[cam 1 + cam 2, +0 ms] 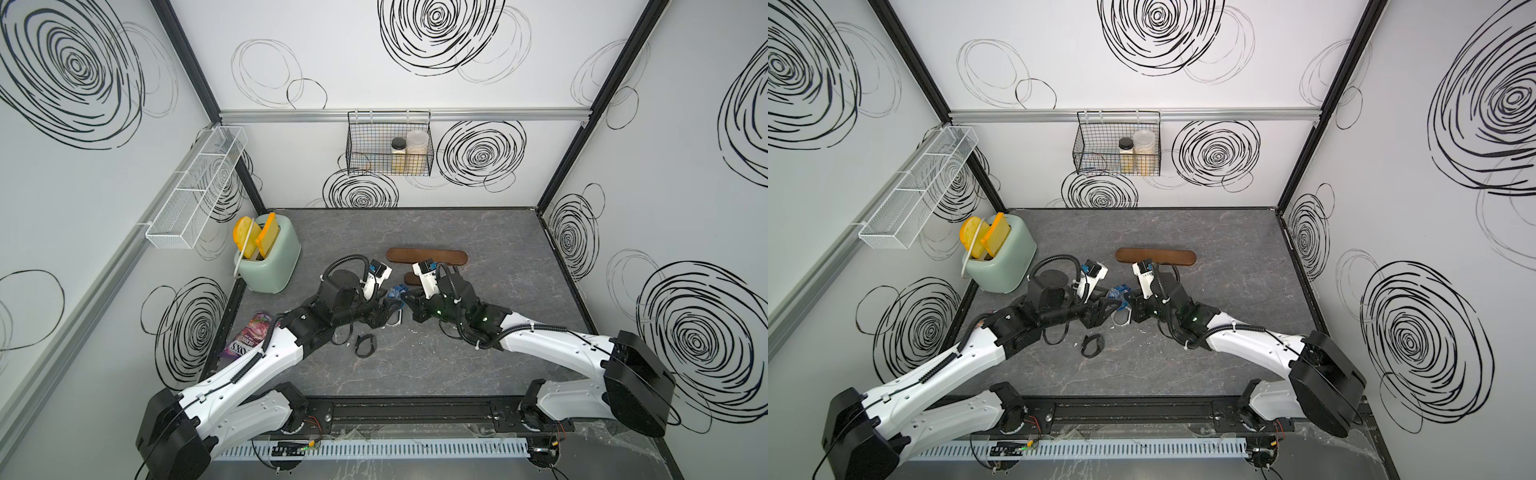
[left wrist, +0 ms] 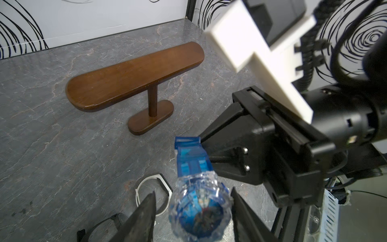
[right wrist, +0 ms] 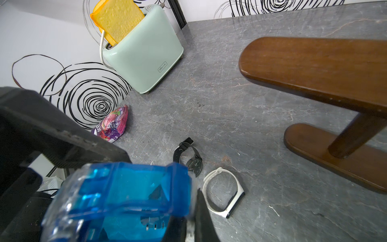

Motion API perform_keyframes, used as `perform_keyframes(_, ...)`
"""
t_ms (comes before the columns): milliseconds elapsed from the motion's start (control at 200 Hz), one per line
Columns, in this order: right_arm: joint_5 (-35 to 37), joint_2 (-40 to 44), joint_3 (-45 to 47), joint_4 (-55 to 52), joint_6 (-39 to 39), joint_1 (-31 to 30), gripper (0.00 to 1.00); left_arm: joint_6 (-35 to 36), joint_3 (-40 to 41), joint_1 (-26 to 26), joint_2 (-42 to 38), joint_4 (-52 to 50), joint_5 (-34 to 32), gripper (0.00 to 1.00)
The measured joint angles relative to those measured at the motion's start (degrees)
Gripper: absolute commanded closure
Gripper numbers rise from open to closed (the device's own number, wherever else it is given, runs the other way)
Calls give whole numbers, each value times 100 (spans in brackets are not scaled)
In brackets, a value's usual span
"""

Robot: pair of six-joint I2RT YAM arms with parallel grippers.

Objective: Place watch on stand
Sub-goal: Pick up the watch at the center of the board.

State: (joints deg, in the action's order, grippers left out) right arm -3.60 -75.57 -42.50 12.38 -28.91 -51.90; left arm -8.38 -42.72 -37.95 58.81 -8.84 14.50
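A translucent blue watch (image 1: 395, 292) (image 1: 1119, 291) hangs above the table between my two grippers. In the left wrist view its round face (image 2: 199, 211) sits between the jaws of my left gripper (image 2: 193, 190), which stands open, with a gap to one finger (image 2: 144, 218). My right gripper (image 3: 189, 218) (image 2: 201, 142) is shut on the blue strap (image 3: 129, 188). The dark brown wooden stand (image 1: 428, 255) (image 1: 1156, 255) (image 2: 136, 77) (image 3: 314, 62) stands upright just behind both grippers, with nothing on its bar.
A black watch (image 1: 365, 345) (image 3: 188, 157) and a white band (image 1: 397, 320) (image 3: 224, 192) lie on the table below the grippers. A mint toaster (image 1: 268, 257) with yellow toast stands at the back left. A purple candy bag (image 1: 249, 336) lies by the left wall. A wire basket (image 1: 388, 145) hangs on the back wall.
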Motion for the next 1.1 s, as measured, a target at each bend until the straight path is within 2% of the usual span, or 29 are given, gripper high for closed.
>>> perform_keyframes(425, 94, -46, -59, 4, 2, -37, 100, -61, 0, -42, 39, 129, -44, 67)
perform_keyframes(460, 103, -46, -59, 4, 2, -37, 92, -63, 0, -42, 42, 129, -35, 69)
perform_keyframes(525, 129, -46, -59, 0, 0, -37, 68, -68, 0, -42, 50, 133, -28, 69)
perform_keyframes(605, 232, -42, -66, -37, 44, -35, 45, -68, -4, -39, 74, 131, -59, 70)
perform_keyframes(665, 321, -13, -66, -101, 68, 11, 34, -66, -20, -33, 105, 118, -131, 70)
perform_keyframes(750, 402, 157, -17, -205, 127, 125, 25, -66, -109, -2, 170, 59, -308, 70)
perform_keyframes(855, 391, 634, 173, -262, 188, 562, 23, -61, -297, 96, 280, -46, -623, 71)
perform_keyframes(906, 330, 872, 258, -282, 223, 852, 25, -57, -393, 149, 352, -66, -815, 71)
perform_keyframes(1101, -105, 1513, 385, -407, 439, 2485, 33, -11, -765, 332, 800, -107, -1703, 72)
